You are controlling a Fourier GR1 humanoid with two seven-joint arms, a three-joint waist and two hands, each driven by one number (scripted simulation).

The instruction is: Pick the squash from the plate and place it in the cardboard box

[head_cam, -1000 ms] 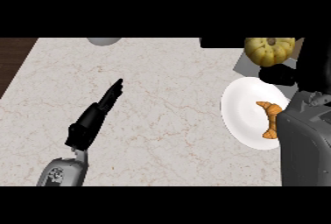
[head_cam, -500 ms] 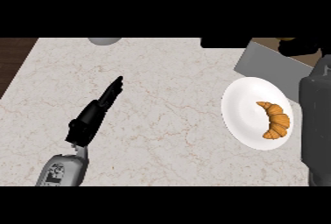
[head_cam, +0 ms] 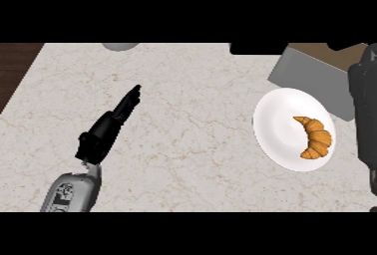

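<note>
A white plate [head_cam: 276, 142] lies at the right of the counter, and only a croissant [head_cam: 315, 137] is on it. The cardboard box [head_cam: 307, 70] stands behind the plate at the top right, one grey flap facing me. No squash shows anywhere. My right forearm [head_cam: 365, 104] runs up the right edge. My right hand [head_cam: 349, 47] is over the box, cut off by the top of the view. My left hand [head_cam: 110, 124] rests open on the counter at the left, pointing up and right.
A grey round object [head_cam: 119, 46] peeks in at the top edge, left of centre. Dark wood [head_cam: 13, 64] borders the marble counter [head_cam: 191, 149] on the far left.
A second ago my right hand held the squash over the box. The squash has since gone out of sight, and the right arm has pulled back toward the right edge. The left hand has stayed still.
</note>
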